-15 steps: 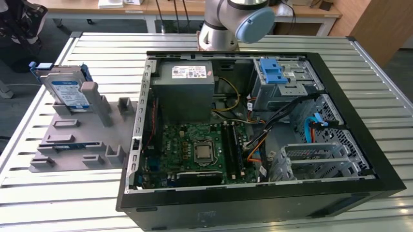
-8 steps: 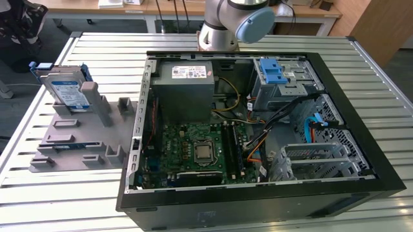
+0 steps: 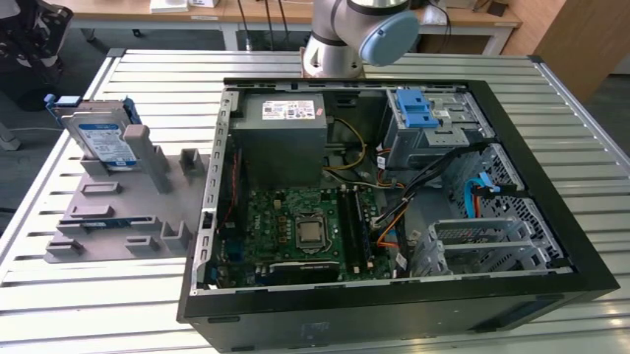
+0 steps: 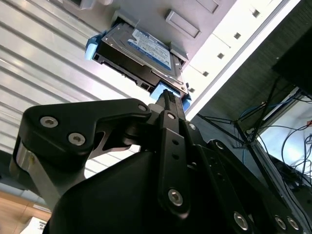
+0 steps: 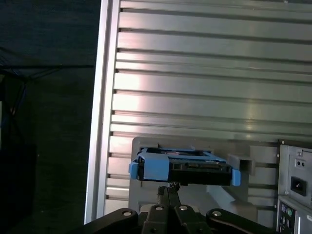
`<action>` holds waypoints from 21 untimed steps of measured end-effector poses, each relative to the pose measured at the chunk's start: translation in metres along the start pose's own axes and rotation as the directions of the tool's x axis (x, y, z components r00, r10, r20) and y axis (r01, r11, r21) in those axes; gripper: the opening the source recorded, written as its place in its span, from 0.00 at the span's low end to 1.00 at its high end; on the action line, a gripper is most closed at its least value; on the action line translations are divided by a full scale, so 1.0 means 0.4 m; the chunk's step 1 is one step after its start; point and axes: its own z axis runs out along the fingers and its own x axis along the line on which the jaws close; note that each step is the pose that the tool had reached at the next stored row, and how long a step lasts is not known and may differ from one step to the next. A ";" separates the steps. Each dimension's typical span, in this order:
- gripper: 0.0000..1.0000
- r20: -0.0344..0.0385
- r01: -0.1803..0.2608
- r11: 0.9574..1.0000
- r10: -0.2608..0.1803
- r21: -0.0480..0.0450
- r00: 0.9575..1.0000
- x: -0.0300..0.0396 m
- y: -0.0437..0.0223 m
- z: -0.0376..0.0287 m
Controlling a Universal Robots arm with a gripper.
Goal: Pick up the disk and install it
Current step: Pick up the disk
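The fingers are drawn together with no gap showing between them, and nothing is clamped in them. The disk lies straight ahead of the fingertips and apart from them, roughly on the line along which they point. The approach looks aimed at it rather than at anything else nearby.

The exterior view shows why the disk is easy to reach. It stands on edge in a slot of a grey fixture, with most of its labelled face and its blue carrier clear of the holder. Held upright this way, it presents a narrow edge towards the fingers instead of lying flat on the slatted surface, where no edge would be free to pinch. In the first wrist view, the edge facing the fingers is the connector end, framed by the carrier.

The open computer case sits off to the side of the fingers' line, just beside the fixture. This keeps the trip between the pick-up place and the install place short.

Judging from this, the task has barely begun: the disk is seated in its slot, untouched, and the fingers are closed short of it.
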 end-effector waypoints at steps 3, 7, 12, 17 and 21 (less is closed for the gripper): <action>0.11 0.000 0.012 1.000 -0.012 0.000 1.000 0.000 0.000 0.000; 0.11 -0.001 0.028 1.000 -0.028 0.000 1.000 0.000 0.000 0.000; 0.11 -0.002 0.047 0.999 -0.047 0.000 0.999 0.000 0.000 0.000; 0.11 -0.003 0.073 0.997 -0.073 0.000 0.997 0.000 0.000 0.000; 0.11 -0.004 0.089 0.996 -0.089 0.000 0.996 0.000 0.000 0.000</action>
